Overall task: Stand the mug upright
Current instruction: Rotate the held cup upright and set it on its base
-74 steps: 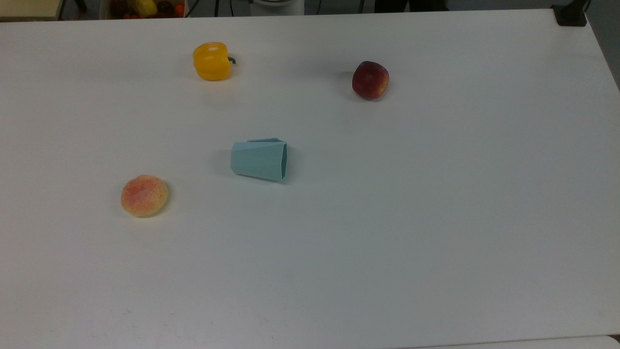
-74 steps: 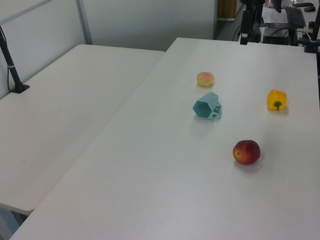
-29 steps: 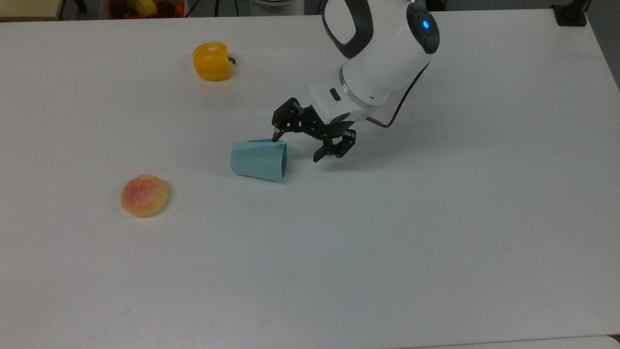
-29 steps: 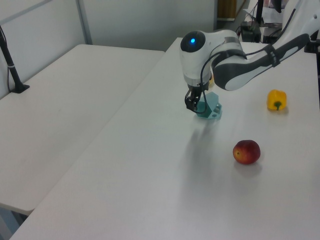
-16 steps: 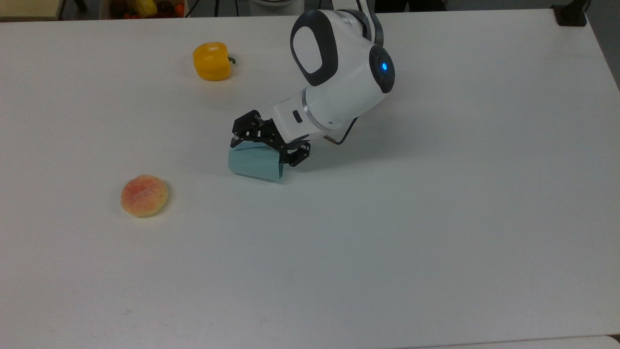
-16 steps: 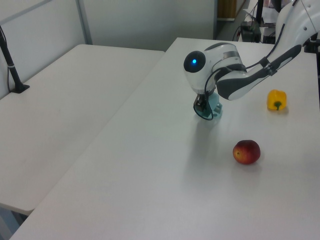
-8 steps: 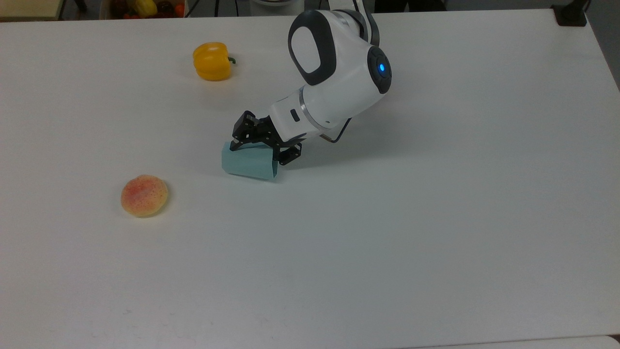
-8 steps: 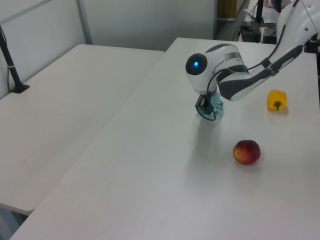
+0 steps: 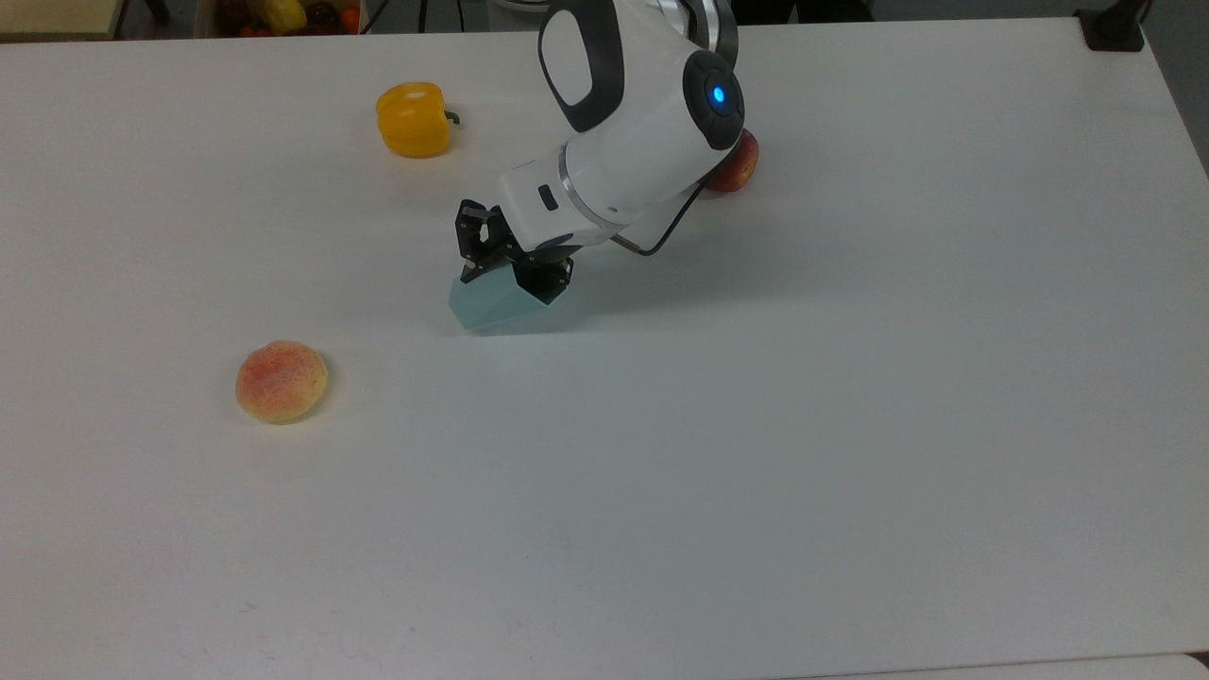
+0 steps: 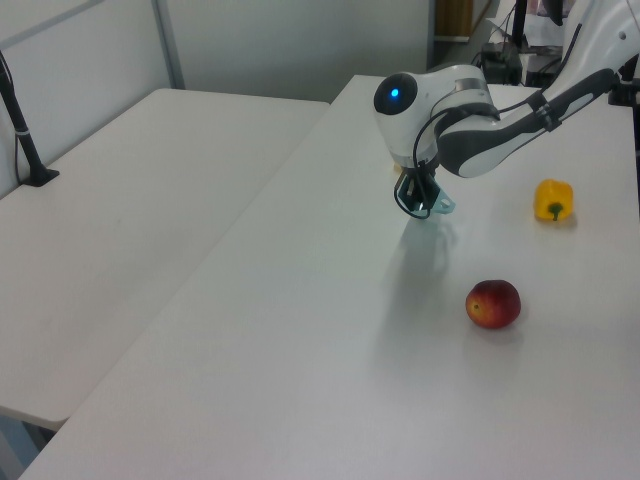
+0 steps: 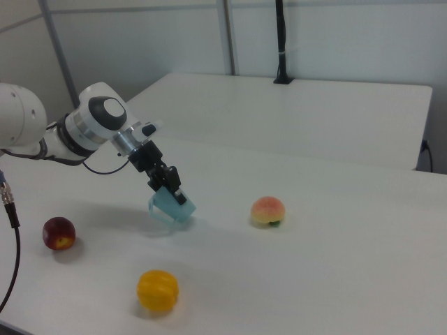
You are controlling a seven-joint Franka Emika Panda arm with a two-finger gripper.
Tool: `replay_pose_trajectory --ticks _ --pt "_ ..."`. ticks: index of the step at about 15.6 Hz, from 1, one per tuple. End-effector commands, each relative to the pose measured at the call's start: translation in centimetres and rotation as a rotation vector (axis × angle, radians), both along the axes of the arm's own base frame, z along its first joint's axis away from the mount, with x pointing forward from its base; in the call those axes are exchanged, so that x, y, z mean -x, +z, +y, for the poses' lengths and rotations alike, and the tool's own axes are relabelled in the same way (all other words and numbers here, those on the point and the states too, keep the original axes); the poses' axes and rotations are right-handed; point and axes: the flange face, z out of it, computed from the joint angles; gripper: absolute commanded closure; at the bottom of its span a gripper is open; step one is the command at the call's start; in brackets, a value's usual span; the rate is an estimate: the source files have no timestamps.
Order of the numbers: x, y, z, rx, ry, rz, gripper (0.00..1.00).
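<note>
The pale blue-teal faceted mug (image 9: 499,307) hangs tilted near the table's middle, its narrow base pointing toward the top view's lower left. My gripper (image 9: 515,264) is shut on its rim end, black fingers clamped over the upper wall. In the right view the mug (image 11: 174,208) slants under the gripper (image 11: 170,185), handle loop at its lower left, with a shadow on the table beneath it. Whether its low edge touches the table I cannot tell. In the left view the mug (image 10: 438,205) peeks out behind the gripper (image 10: 415,195).
A yellow bell pepper (image 9: 414,119) lies at the back of the top view's left. A red apple (image 9: 742,162) sits partly behind the arm. A peach (image 9: 281,381) rests at the top view's left front. A second white table (image 10: 120,200) adjoins.
The gripper came down on the lying mug, closed on its rim end, and over the last half second has lifted and turned it, so the mug now tilts instead of lying flat.
</note>
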Motion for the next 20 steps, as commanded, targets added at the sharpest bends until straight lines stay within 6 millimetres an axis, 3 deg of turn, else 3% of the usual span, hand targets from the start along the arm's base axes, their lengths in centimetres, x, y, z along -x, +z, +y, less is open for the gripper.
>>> replay_pose_trajectory --ticks 1,5,7,10,13,14,18,20 --pt "1.0 3.7 -0.9 -0.103 0.013 0.031 1.00" --pt "1.3 8.4 -2.4 -0.317 0.037 0.059 1.00" --pt "1.3 9.7 -3.6 -0.422 0.071 0.077 1.00" --pt "0.9 9.4 -5.5 -0.613 0.240 0.144 1.00" --pt "0.4 8.2 -8.6 -0.724 0.314 0.160 1.00" --pt "0.1 6.7 -9.0 -0.746 0.318 0.177 1.00" --pt "-1.6 4.6 -11.5 -0.778 0.302 0.166 1.00" --pt "-2.2 4.2 -11.4 -0.770 0.315 0.122 1.00"
